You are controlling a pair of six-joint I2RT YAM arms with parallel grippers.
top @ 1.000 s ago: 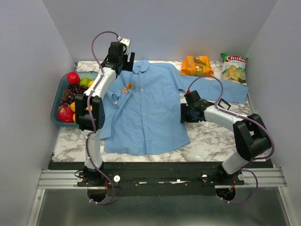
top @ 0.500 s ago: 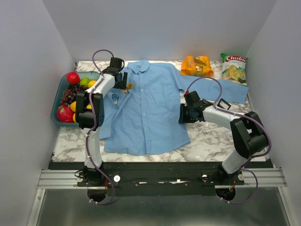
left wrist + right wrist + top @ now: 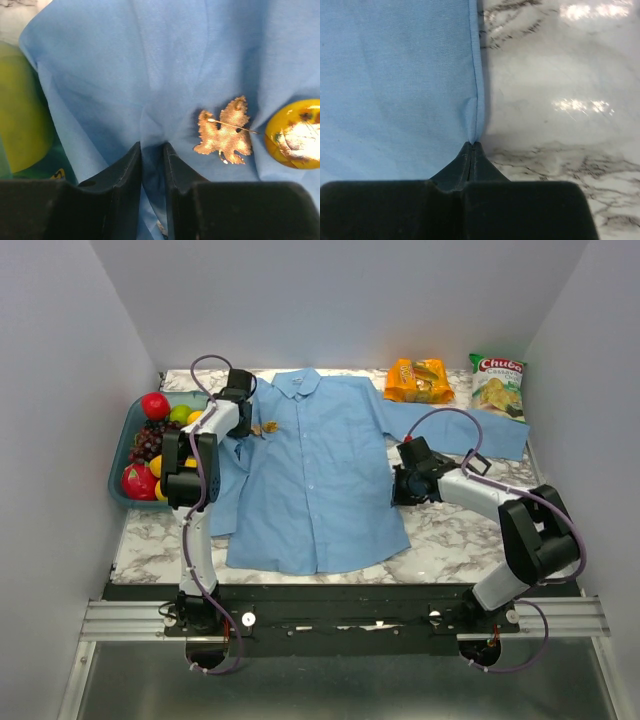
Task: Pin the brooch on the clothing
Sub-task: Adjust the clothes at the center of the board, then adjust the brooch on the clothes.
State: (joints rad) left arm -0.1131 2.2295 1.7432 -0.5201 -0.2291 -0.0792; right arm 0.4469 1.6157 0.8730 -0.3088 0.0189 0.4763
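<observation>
now | left hand pinches shirt beside brooch | right hand clamps shirt hem | fruit tray left

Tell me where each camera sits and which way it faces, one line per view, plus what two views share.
Top external: above and behind the arms, looking down on the table; both arms and bases show.
Left wrist: on the left arm, facing down at the shirt and brooch; the left gripper pinches a cloth fold.
Right wrist: on the right arm, facing down at the shirt's edge; the right gripper is shut on the hem.
Shared: top and left wrist views both show the brooch.
</observation>
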